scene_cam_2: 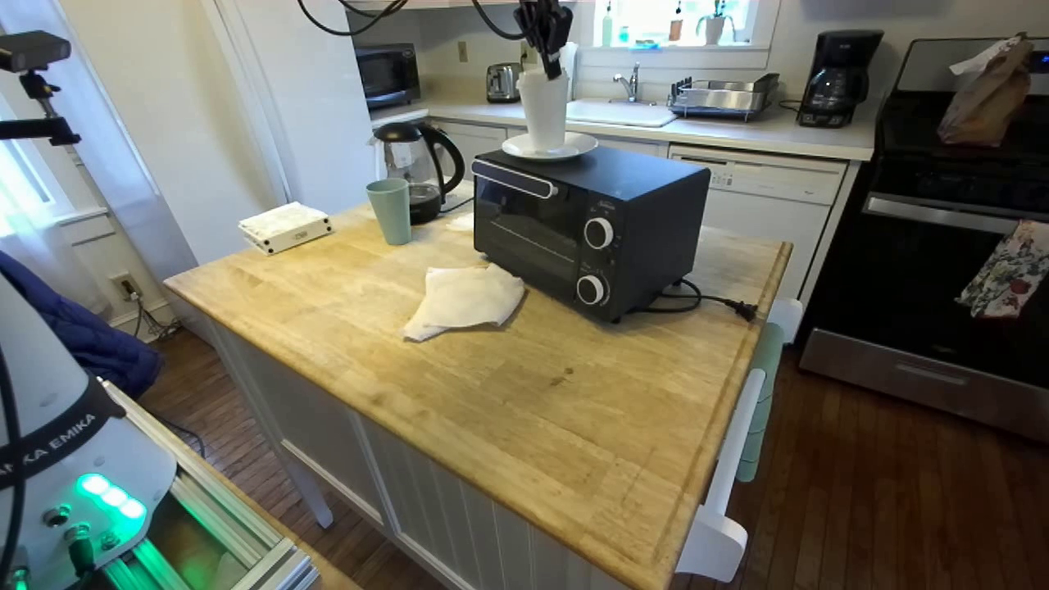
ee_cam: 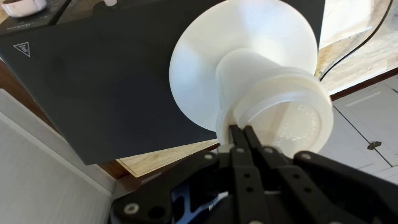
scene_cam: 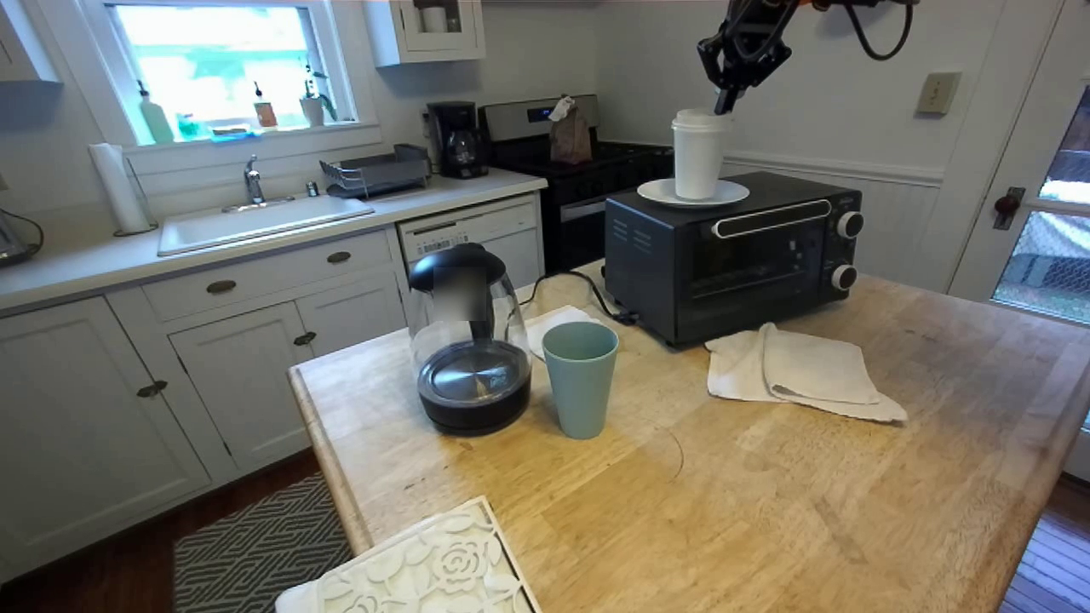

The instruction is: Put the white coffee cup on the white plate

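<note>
Wrist view: tool [ee_cam: 242, 128] tight against cup lid [ee_cam: 297, 121].

In an exterior view I look down across the desk [scene_cam: 766, 494] toward the stove [scene_cam: 579, 189], the white box [scene_cam: 426, 566] nearest me. In an exterior view I look down across it toward the sink [scene_cam_2: 619, 113], the robot's base [scene_cam_2: 74, 467] close by. Both share the desk, oven [scene_cam_2: 565, 238] and sink. In my wrist view I look down past the claw [ee_cam: 240, 128], very near the white cup [ee_cam: 270, 93]
</note>
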Robot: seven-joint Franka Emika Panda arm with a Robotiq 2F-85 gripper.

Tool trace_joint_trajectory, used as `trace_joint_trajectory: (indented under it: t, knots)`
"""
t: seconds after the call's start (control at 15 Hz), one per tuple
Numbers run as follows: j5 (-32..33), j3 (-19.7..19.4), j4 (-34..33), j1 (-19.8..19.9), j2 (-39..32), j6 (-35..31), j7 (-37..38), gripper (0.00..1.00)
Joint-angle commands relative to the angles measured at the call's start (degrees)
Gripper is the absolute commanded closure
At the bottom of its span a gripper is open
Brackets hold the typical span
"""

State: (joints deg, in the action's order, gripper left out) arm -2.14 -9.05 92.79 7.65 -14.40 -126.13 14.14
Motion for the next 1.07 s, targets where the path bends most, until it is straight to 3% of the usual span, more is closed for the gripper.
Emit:
trace_joint_trajectory:
  t: [0.0,0.07,0.2,0.6,0.73,0.87,0.93,1.0]
  knots:
    - [1.4,-0.3,-2.2,-0.2,-1.9,1.4,1.6,0.72]
    - [1.3,-0.3,-2.2,-0.2,-2.0,1.5,1.6,0.71]
    - [1.0,-0.2,-2.1,-0.1,-1.5,1.5,1.3,0.59]
    - [1.5,-0.3,1.5,-0.1,4.7,0.3,-0.1,0.16]
    - [-0.5,0.2,4.1,0.9,8.9,-0.1,-4.8,0.04]
    - [-3.5,0.5,9.1,2.2,14.5,-2.8,-15.3,0.00]
    - [-1.0,0.2,1.9,1.0,7.7,-0.4,-8.4,0.07]
    - [-1.6,0.1,3.4,1.4,10.0,-0.5,-11.2,0.01]
